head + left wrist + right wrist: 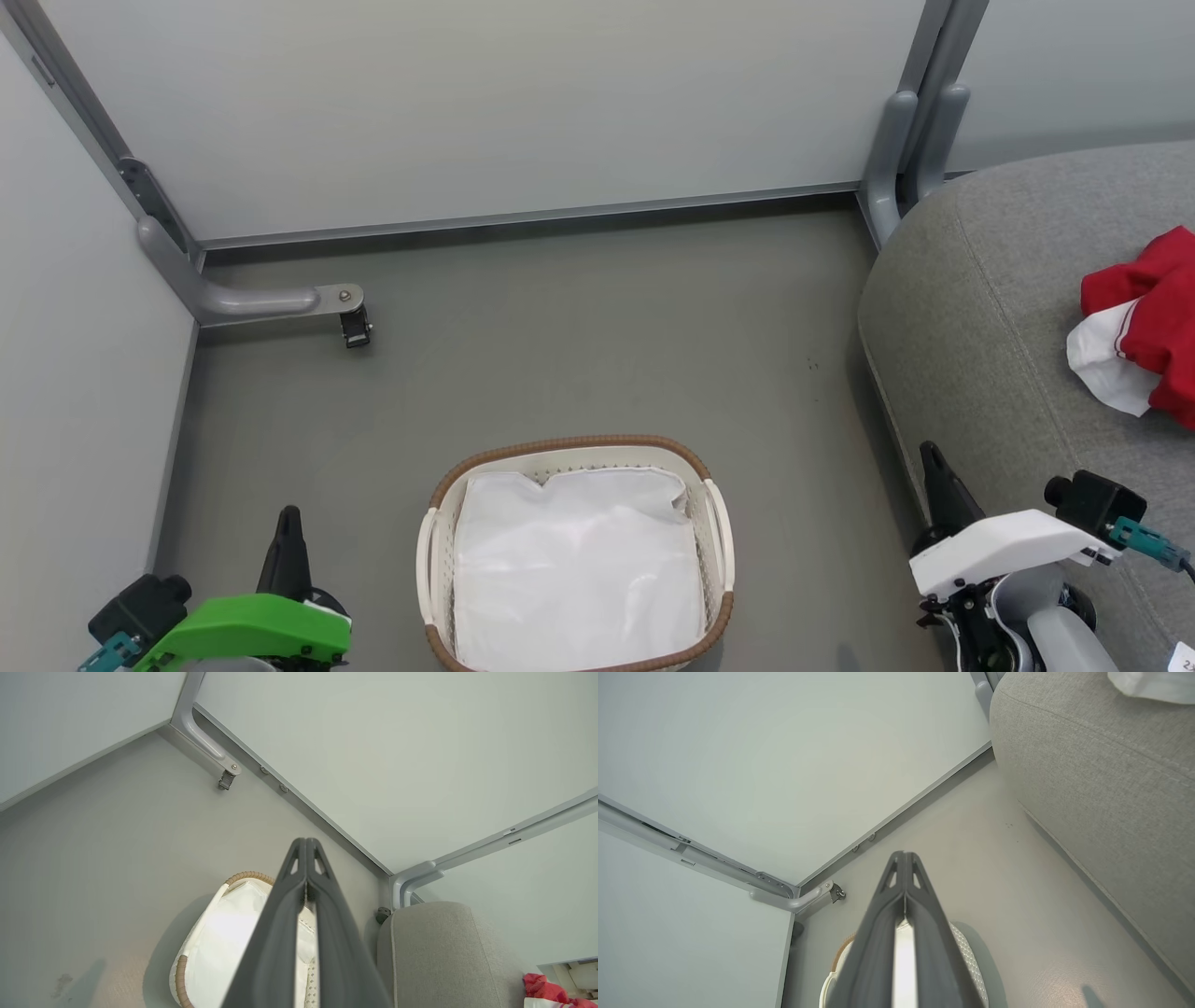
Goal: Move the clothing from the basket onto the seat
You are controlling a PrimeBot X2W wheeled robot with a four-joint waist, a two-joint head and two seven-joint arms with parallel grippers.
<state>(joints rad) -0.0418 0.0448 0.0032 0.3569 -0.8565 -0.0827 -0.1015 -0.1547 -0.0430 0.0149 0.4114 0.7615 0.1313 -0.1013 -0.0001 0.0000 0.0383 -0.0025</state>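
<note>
Nearest, at the lower left of the head view: left gripper [288, 523], fingers pressed together along their length, nothing held. Same at the lower right for right gripper [934, 467]: fingers closed tip to tip, empty, just beside the near edge of the seat [980, 308]. Between the two, on the floor [579, 327]: basket [569, 442], long axis running left to right, holding just the white liner [579, 560], fairly flat, no red anywhere in it. Farther off and to the right, up on the seat: clothing [1144, 308], a red heap with a white panel spilling out toward the basket side, cut off by the right edge of the head view. Lies to the right of both grippers and beyond them, well apart from the left, much nearer the right; so falls to the right arm if any tidying is wanted. Reads as finished, or close to it: nothing left in the basket to lift, judging from the bare liner, though cannot rule out a piece hidden under a fold. Beyond all that: pale panels [485, 103] meeting at a corner, with a grey bracket foot [350, 313] low by the left wall.
</note>
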